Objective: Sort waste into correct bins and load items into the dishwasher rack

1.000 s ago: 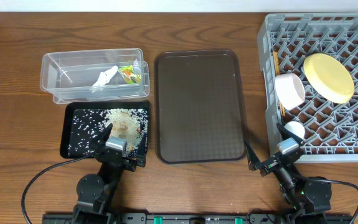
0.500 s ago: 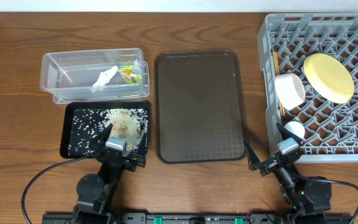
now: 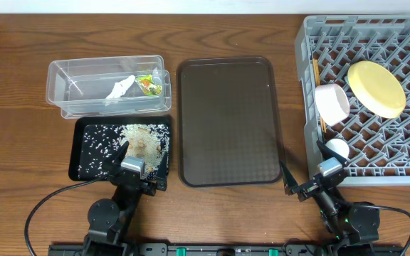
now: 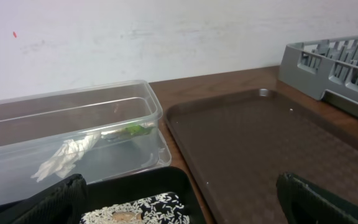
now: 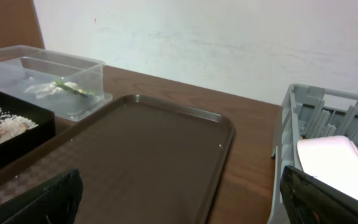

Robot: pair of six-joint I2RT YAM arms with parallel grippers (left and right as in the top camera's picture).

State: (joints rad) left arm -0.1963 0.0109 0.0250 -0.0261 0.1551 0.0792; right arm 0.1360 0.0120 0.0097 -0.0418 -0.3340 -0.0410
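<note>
The grey dishwasher rack (image 3: pixel 376 43) stands at the right. It holds the yellow plate (image 3: pixel 376 88), a white bowl (image 3: pixel 332 103) on its side, a smaller pale bowl (image 3: pixel 337 148) and the chopsticks (image 3: pixel 317 78) along its left wall. The clear tub (image 3: pixel 70 89) holds the white paper scrap (image 3: pixel 119 88) and the printed wrapper (image 3: pixel 148 83). The black tray (image 3: pixel 84 171) holds rice grains (image 3: pixel 98 146) and beige crumbs (image 3: pixel 144 139). My left gripper (image 3: pixel 144 160) is open and empty at the black tray's front edge. My right gripper (image 3: pixel 308 168) is open and empty by the rack's front left corner.
The large dark brown serving tray (image 3: pixel 228 121) lies bare between the bins and the rack; it fills the middle of both wrist views (image 4: pixel 260 143) (image 5: pixel 142 149). A pale bowl (image 5: pixel 334 165) sits close by my right finger. A wall runs behind the table.
</note>
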